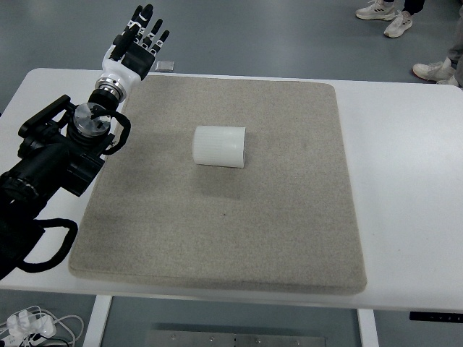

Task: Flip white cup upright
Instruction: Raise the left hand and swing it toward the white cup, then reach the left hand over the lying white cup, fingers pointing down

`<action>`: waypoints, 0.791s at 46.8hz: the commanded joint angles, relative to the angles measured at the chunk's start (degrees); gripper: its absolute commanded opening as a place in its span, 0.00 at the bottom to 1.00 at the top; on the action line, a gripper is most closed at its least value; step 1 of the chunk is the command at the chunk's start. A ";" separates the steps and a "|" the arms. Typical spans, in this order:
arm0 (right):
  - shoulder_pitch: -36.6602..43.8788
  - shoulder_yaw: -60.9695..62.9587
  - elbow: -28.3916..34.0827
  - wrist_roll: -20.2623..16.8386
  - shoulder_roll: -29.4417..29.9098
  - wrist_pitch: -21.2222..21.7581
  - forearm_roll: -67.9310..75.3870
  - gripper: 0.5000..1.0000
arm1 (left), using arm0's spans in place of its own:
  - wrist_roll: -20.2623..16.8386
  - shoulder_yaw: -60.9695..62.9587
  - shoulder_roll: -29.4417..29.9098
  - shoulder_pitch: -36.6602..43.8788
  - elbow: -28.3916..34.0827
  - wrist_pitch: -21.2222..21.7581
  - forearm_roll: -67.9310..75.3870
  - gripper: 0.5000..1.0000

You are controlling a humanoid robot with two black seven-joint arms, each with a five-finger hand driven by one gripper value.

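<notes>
Cup: white, lying on its side on the mat, a little above and left of the frame's centre; its long axis runs left to right. Nothing touches it.
Mat: grey-beige, felt-like, roughly square, covering most of the tabletop's middle; its edges are slightly skewed in the frame.
Tabletop: white, showing as a margin around the mat, widest on the right.
Left robot hand: upper left of the frame, beyond the mat's upper left corner, well apart from the cup. Its black fingers are spread and straight, pointing toward the top of the frame; it holds nothing.
Left arm: black, entering from the left edge, with a white wrist section; it hangs over the tabletop's left margin and the mat's left edge.
Small object: grey, flat, just beside the hand at the tabletop's far edge; too small to identify.
Shoes: white, a person's, on the floor at upper right.
Cables: white, lower left, below the tabletop.
</notes>
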 commanded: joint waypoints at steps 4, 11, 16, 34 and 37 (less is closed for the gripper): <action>0.00 0.00 0.00 0.00 0.00 0.02 0.00 0.90 | 0.00 2.30 0.46 -0.19 -0.03 -4.21 0.56 1.00; 0.00 0.00 0.00 0.00 0.00 -0.07 0.00 0.90 | -0.09 7.66 0.54 -2.74 0.15 -5.01 0.74 1.00; 0.00 0.00 0.00 0.00 0.00 -0.07 0.00 0.90 | -0.09 8.63 0.63 -3.01 0.06 -5.88 0.82 1.00; 0.00 0.00 0.00 0.00 0.00 0.02 0.00 0.90 | 0.00 14.87 0.55 -8.28 0.15 -7.20 18.48 0.99; 0.00 0.00 0.00 0.00 0.00 0.02 0.00 0.90 | 0.00 14.87 0.55 -9.07 0.06 -7.20 24.10 0.99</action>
